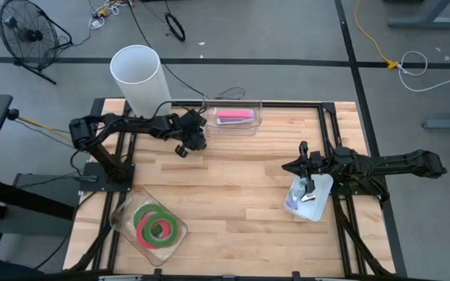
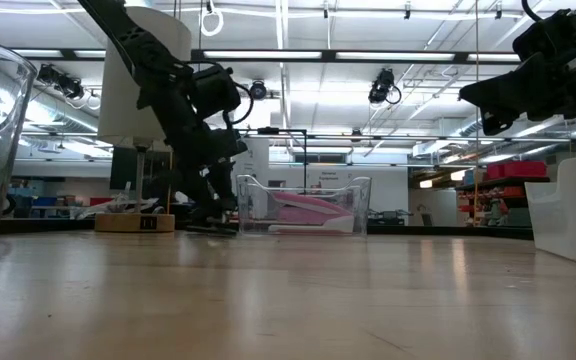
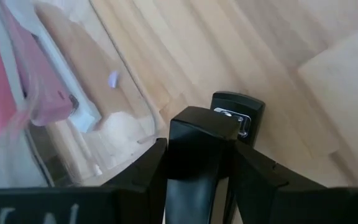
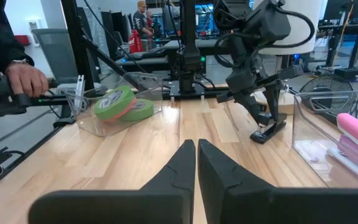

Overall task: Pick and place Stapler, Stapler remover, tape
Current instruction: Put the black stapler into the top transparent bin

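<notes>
You have three tape rolls (image 1: 156,225), two green and one pink-red, in a clear tray (image 1: 125,231) at the worktop's (image 1: 233,203) near left corner, and one pink stapler (image 1: 234,116) in a clear bin (image 1: 254,127) at the far edge. Your left end effector (image 1: 182,149) reaches low beside that bin, gripping one black stapler (image 3: 194,155). Your right end effector (image 1: 307,185), closed and empty, hovers above a white bin (image 1: 316,209).

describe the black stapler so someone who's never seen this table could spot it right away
Find the clear bin at the table's far edge, the one holding a pink stapler. Just outside its left end, the left gripper is shut on the black stapler, whose tip rests on the wood. It is all black and lies outside any bin.
</notes>
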You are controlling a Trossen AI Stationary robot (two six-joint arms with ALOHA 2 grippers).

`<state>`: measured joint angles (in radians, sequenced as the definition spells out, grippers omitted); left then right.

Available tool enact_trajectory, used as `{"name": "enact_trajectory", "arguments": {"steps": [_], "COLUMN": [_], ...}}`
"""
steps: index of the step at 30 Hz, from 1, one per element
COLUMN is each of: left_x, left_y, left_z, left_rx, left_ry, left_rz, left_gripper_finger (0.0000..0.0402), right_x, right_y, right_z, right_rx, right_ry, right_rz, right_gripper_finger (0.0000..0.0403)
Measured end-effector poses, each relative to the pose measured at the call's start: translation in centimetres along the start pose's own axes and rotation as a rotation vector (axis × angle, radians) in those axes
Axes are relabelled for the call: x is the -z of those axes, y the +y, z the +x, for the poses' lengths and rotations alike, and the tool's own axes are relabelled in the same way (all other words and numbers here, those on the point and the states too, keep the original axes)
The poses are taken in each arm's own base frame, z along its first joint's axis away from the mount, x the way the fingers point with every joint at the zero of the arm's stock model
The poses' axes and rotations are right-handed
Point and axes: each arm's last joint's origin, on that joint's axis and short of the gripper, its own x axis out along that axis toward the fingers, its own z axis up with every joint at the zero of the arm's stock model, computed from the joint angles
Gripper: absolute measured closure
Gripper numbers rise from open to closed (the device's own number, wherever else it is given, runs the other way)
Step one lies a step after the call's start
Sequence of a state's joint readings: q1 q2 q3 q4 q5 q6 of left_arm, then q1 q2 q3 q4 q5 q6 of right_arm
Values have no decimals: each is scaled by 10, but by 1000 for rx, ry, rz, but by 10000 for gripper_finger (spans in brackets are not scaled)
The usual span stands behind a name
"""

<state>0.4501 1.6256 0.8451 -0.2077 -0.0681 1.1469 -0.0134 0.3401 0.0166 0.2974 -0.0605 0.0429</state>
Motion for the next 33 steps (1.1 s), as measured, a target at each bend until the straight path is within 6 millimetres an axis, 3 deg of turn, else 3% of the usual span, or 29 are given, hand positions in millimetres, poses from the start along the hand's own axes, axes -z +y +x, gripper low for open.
{"name": "enact_trajectory", "arguments": {"steps": [22, 33], "left_x": [-34, -41], "left_y": [47, 77], "left_z": [-56, -78], "left_rx": [-49, -158], "left_ry": [-164, -215], "left_rz": [-272, -285], "left_gripper_finger": [259, 259], "right_x": [0, 0], "right_y": [0, 0], "right_z": [0, 0], "right_rx": [0, 0], "right_ry": [0, 0], "right_rz": [0, 0], "right_gripper_finger": [381, 381]}}
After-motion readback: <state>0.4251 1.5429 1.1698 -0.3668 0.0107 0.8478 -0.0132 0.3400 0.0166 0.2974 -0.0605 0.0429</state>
